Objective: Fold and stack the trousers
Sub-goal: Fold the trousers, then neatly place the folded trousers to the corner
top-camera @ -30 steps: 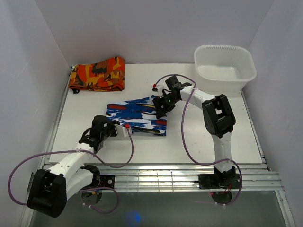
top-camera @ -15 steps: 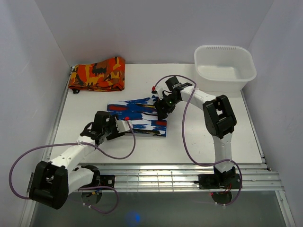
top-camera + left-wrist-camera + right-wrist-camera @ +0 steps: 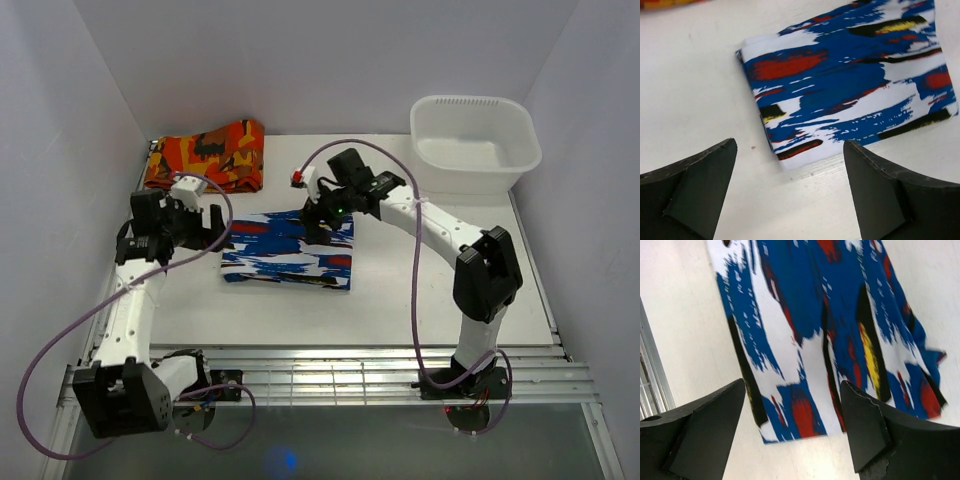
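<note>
**Folded trousers lie mid-bench, both pincers spread and empty**

The trousers [image 3: 288,250] lie near the middle of the bench [image 3: 420,290], folded into a flat, roughly rectangular packet with its long side running left to right. The print is blue and white streaks with red, yellow and black marks. In the left wrist view the trousers [image 3: 850,80] show a neat folded edge on the side facing the camera, with layered cloth visible at the corner. In the right wrist view the trousers [image 3: 830,330] fill most of the frame, and one end of the packet sits between the two fingers as seen from above.

The right pincer [image 3: 314,226] hangs over the far edge of the packet, toward its right part. Its fingers [image 3: 700,430] are spread wide with nothing between them; I cannot tell whether the tips touch the cloth. The left pincer [image 3: 213,232] sits just beside the packet's left end, over bare bench. Its fingers [image 3: 695,190] are also spread wide and grip nothing.

Further out, an orange-red-and-black folded cloth [image 3: 205,157] rests at the far left corner of the bench, well apart from the trousers. A white tub [image 3: 475,143] stands at the far right corner.
</note>
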Tool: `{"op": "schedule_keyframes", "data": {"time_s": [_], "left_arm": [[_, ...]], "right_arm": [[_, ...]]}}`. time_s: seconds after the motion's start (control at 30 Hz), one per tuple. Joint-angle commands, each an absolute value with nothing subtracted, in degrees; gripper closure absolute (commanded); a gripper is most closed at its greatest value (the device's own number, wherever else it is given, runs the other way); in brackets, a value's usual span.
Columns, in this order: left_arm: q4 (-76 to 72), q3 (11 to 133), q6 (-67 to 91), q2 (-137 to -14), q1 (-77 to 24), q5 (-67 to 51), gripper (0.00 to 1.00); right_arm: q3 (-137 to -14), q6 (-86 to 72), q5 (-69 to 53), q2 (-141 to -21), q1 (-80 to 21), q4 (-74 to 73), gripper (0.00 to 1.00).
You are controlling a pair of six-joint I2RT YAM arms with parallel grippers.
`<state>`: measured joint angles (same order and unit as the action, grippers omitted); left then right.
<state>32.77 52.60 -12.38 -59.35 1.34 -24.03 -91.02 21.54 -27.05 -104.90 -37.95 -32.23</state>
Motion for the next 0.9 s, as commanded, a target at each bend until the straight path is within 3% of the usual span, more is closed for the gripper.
{"op": "schedule_keyframes", "data": {"time_s": [0.0,0.1,0.27,0.5,0.73,0.8,0.87], "left_arm": [[40.2,56.8,-1.6,-66.8,10.1,-35.1,0.02],[40.5,57.5,-0.7,-69.3,16.6,-39.0,0.02],[41.9,55.8,-3.4,-72.7,19.1,-38.2,0.02],[43.2,54.2,-3.6,-79.5,24.2,-42.6,0.02],[38.8,52.2,-0.5,-83.5,24.9,-48.0,0.02],[37.9,51.5,1.4,-83.5,25.0,-49.6,0.02],[37.2,51.4,1.6,-83.6,24.9,-50.4,0.02]], "right_arm": [[-94.1,22.1,-20.7,-108.2,-46.6,-28.6,0.18],[-95.7,23.6,-14.8,-112.0,-53.1,-25.0,0.18],[-99.5,26.3,-6.2,-120.1,-61.2,-22.5,0.19],[-99.4,30.1,3.0,-128.0,-63.3,-17.5,0.19],[-95.7,31.4,11.2,-129.7,-63.2,-11.6,0.51],[-94.3,30.6,10.6,-126.8,-63.2,-9.9,0.53],[-93.0,30.0,8.8,-124.6,-63.2,-9.8,0.49]]}}
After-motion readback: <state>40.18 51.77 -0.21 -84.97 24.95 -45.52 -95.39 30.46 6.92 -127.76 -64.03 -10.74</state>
